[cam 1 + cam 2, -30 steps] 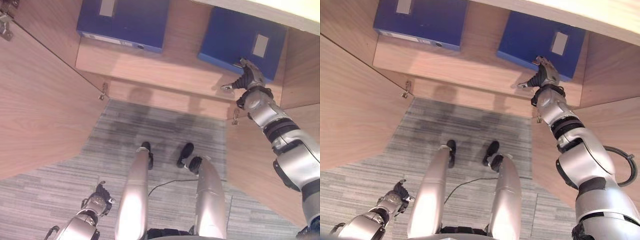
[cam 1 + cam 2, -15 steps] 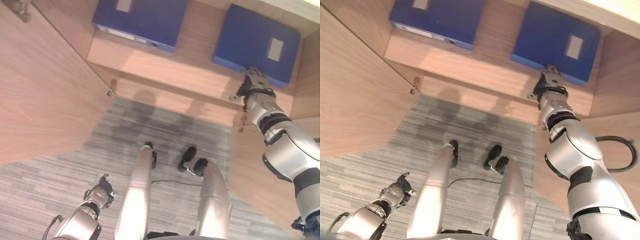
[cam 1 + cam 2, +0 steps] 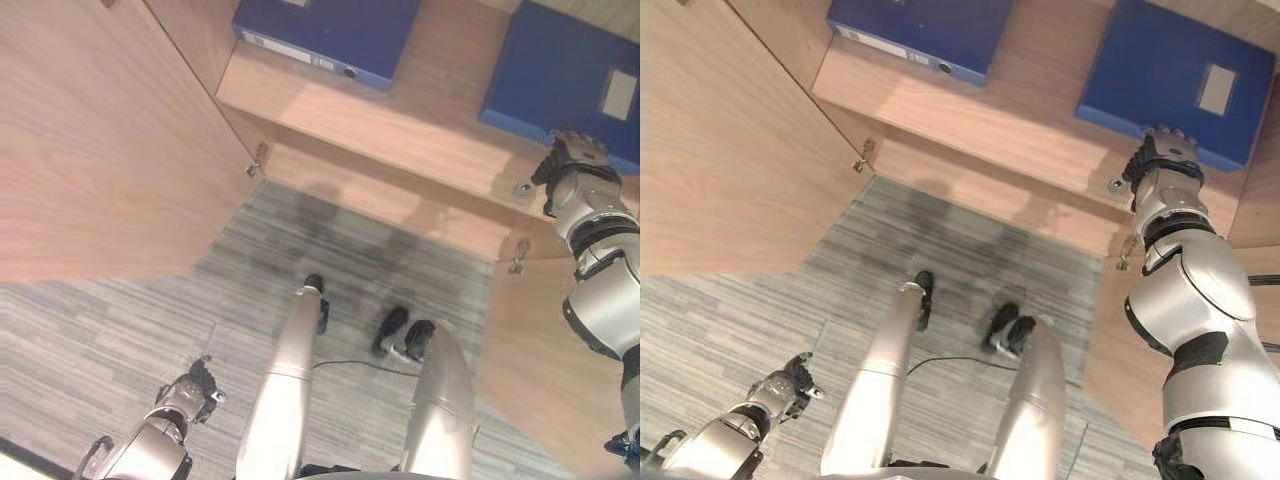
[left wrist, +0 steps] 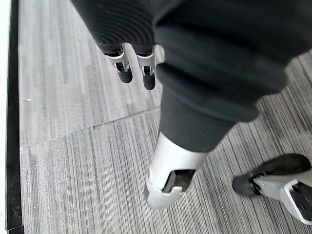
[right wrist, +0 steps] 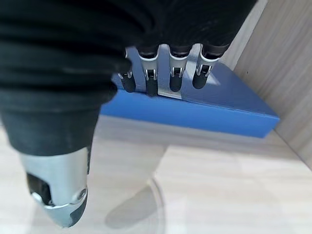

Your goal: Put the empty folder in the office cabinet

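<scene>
Change since earlier: both eye views have swung, so the camera has moved; against the folder, the right robot hand (image 3: 1162, 152) has drawn back from over the near edge a second ago to just in front of it.
Right robot hand: reaches up to the cabinet shelf (image 3: 1040, 110) at the near edge of the right-hand blue folder (image 3: 1180, 75).
Right robot hand state: in its own wrist view the fingers (image 5: 175, 73) hang fairly straight in a row with the thumb apart; they are curled round nothing, and the folder shows past the dark tips. Whether the tips touch the folder I cannot tell.
Right-hand blue folder: lies flat on the shelf, well to the right, near the cabinet's right wall, with a pale label on its upper face.
Left robot hand (image 3: 193, 385): hangs low at the robot's left side over the carpet (image 3: 120, 330), well apart from the cabinet.
Left robot hand state: in its wrist view two dark-tipped fingers (image 4: 146, 73) point down, relaxed, with nothing in them.
Second blue folder (image 3: 925, 30): lies flat at the left of the same shelf, its labelled spine facing outward, well apart from the first.
Cabinet door (image 3: 100, 140): the left door stands swung open, a hinge showing at its lower inner corner.
Floor: grey striped carpet runs up to the cabinet's foot.
</scene>
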Available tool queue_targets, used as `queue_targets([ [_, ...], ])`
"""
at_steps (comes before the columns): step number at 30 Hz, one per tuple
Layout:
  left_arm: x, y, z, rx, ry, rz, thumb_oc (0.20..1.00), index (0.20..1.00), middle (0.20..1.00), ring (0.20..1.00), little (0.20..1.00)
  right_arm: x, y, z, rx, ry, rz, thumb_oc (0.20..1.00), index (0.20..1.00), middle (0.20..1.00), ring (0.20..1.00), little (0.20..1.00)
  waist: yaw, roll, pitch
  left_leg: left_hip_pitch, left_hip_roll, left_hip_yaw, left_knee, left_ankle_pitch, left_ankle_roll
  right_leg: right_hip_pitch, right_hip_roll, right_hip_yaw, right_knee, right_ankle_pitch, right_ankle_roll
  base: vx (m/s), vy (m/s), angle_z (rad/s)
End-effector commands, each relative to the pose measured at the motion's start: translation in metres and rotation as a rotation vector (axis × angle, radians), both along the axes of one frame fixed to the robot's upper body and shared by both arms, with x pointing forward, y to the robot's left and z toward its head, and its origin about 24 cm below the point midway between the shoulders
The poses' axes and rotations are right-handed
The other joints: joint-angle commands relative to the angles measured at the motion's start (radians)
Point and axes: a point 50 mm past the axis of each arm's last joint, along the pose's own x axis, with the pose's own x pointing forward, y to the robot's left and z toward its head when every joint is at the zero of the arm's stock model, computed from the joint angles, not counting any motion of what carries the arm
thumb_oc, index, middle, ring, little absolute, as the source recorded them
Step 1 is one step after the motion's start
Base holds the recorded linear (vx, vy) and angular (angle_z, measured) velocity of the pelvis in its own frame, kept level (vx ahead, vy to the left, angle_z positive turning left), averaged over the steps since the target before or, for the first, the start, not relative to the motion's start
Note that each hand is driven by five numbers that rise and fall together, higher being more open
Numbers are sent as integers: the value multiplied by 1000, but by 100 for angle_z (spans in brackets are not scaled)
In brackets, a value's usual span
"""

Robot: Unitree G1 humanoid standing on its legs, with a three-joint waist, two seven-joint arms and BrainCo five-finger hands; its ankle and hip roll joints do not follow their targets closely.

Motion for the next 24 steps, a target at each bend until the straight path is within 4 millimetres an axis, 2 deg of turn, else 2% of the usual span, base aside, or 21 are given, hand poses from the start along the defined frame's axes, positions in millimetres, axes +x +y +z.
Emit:
queue_targets([
  [1,-7,10,0,12,9,73,1000,1000,1000,1000,1000,-2,-4,14,6,-69,14,1000,1000,1000,1000,1000,-22,-4,90,96,-8,-28,-73,20,59,120,-9,5,-74,-16,-47,1,-6,-23],
  [2,-7,10,0,12,9,73,1000,1000,1000,1000,1000,-2,-4,14,6,-69,15,1000,1000,1000,1000,1000,-23,-4,91,97,-8,-28,-73,20,59,121,-9,5,-75,-16,-47,3,-7,-29],
  [4,-1,7,2,10,-6,69,1000,1000,1000,1000,1000,6,13,8,44,-71,68,1000,1000,1000,1000,1000,-28,-6,91,118,-5,-27,-105,30,57,136,-7,-6,-97,-5,-41,1,-24,-29],
  [8,3,3,3,8,-16,57,1000,1000,1000,1000,1000,10,25,-3,73,-53,99,1000,1000,1000,1000,1000,-30,-5,91,154,-1,-29,-160,53,49,171,-6,-28,-141,16,-28,-7,-25,0],
  [11,9,2,6,16,-32,48,1000,1000,1000,1000,1000,16,41,-19,115,-32,133,1000,1000,1000,1000,1000,-29,-3,96,220,4,-31,-268,96,40,226,4,-53,-230,67,4,-12,-20,5],
  [14,8,4,7,22,-35,48,1000,1000,1000,1000,1000,17,47,-25,142,-23,143,1000,1000,1000,1000,1000,-27,0,101,263,6,-31,-327,122,34,267,10,-67,-281,97,20,-17,-28,4],
  [15,7,6,7,29,-37,42,1000,1000,1000,1000,1000,19,53,-31,152,-10,154,1000,1000,1000,1000,1000,-20,1,99,308,6,-32,-395,149,24,310,16,-85,-342,127,39,-12,-37,-1],
  [18,1,8,4,40,-24,41,1000,1000,1000,1000,1000,20,61,-40,157,21,175,1000,1000,1000,1000,1000,-18,2,92,386,10,-36,-509,195,10,383,28,-112,-439,173,66,-6,-46,2],
  [21,-4,10,2,42,-11,40,1000,1000,1000,1000,1000,20,65,-49,175,53,192,1000,1000,1000,1000,1000,-25,-2,78,469,21,-33,-616,235,-6,462,41,-132,-541,212,83,7,-42,7],
  [22,-4,10,2,42,-11,40,1000,1000,1000,1000,1000,20,65,-49,175,53,192,1000,1000,1000,1000,1000,-25,-2,78,469,21,-33,-617,236,-6,463,41,-132,-541,212,83,15,-26,4],
  [24,-13,12,-2,44,13,47,1000,1000,1000,1000,1000,18,66,-59,184,81,205,1000,1000,1000,1000,1000,-32,-3,57,548,33,-25,-708,268,-16,537,59,-145,-635,248,100,14,-12,-3],
])
